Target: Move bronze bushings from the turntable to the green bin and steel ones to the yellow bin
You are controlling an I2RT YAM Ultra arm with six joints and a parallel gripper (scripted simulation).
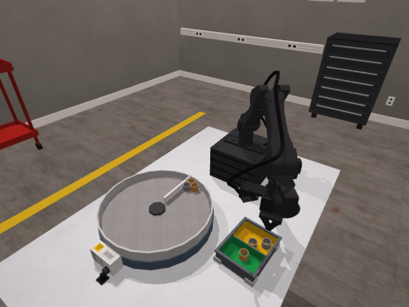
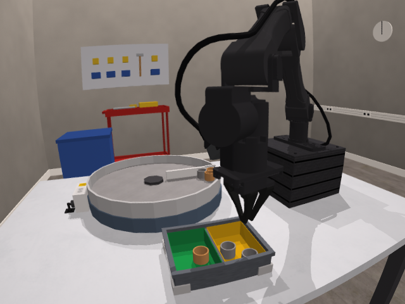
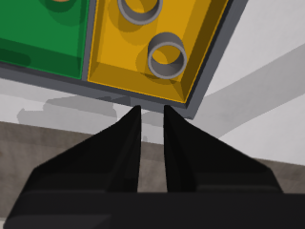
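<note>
The grey turntable (image 1: 154, 214) carries a steel bushing (image 1: 186, 187) and two bronze bushings (image 1: 195, 187) packed together in front of a white bar (image 1: 176, 191) near its far rim; they also show in the exterior view (image 2: 205, 173). The green bin (image 1: 243, 254) holds one bronze bushing (image 1: 244, 252). The yellow bin (image 1: 255, 236) holds two steel bushings (image 1: 252, 242) (image 1: 266, 243), which also show in the wrist view (image 3: 166, 58). My gripper (image 1: 270, 226) (image 2: 248, 220) hangs just above the yellow bin's far edge. Its fingers are nearly closed with nothing between them.
The arm's black base block (image 1: 238, 158) stands behind the bins. A small white control box (image 1: 106, 258) sits at the turntable's near left. A black hub (image 1: 156, 208) marks the turntable's centre. The table edge runs close on the bins' right.
</note>
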